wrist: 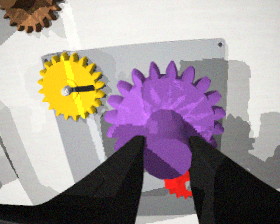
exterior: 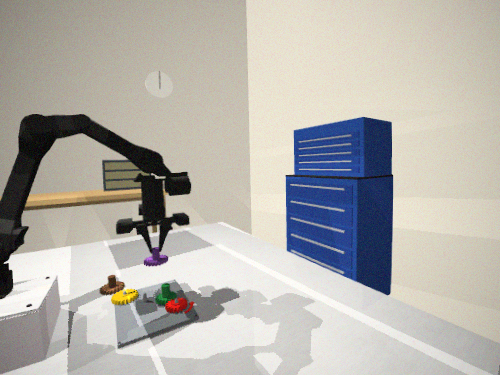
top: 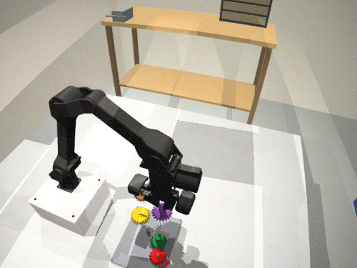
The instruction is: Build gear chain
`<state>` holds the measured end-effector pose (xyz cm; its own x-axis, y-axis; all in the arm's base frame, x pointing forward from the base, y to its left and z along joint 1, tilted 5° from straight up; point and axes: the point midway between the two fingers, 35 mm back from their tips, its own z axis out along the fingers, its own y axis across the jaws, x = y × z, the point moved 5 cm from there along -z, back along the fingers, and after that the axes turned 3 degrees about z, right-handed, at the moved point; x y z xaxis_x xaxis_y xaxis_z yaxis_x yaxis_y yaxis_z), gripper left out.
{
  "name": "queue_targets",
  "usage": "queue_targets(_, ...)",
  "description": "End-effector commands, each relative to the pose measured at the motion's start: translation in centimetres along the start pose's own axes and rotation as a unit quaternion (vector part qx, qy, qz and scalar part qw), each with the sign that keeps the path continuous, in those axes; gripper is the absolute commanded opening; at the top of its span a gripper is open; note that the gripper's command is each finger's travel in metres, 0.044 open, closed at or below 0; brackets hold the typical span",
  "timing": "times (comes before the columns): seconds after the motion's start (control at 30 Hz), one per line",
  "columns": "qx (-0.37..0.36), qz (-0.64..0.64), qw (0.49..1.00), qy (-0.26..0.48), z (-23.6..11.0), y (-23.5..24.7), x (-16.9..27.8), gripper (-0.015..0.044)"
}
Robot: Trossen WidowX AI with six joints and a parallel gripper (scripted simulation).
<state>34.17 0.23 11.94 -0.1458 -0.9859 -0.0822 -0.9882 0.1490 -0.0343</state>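
Tool grasping purple toothed gear by round stem | grey board, smooth | counter white, shadow-patched | walls beige

We can read no words, brands or numbers in any of the three views. The only sign we can make out is the curved red arrow on the board, just beside the red gear; its head is too small for us to tell which way it points. On top of the yellow gear we see a plain black stripe, running from near the middle out toward the teeth. We also find one dark upright line on the round white disc on the wall.
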Motion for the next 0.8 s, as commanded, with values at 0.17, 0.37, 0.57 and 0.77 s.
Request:
queue_targets(0.17,0.0,-0.002,1.0,-0.001,0.9,0.9,1.4,0.0)
queue_targets(0.37,-0.001,-0.002,1.0,-0.001,1.5,1.5,2.3,0.0)
queue_targets(0.57,-0.001,-0.002,1.0,0.0,2.2,2.2,3.1,0.0)
queue_targets(0.77,-0.002,-0.002,1.0,0.0,2.8,2.8,3.9,0.0)
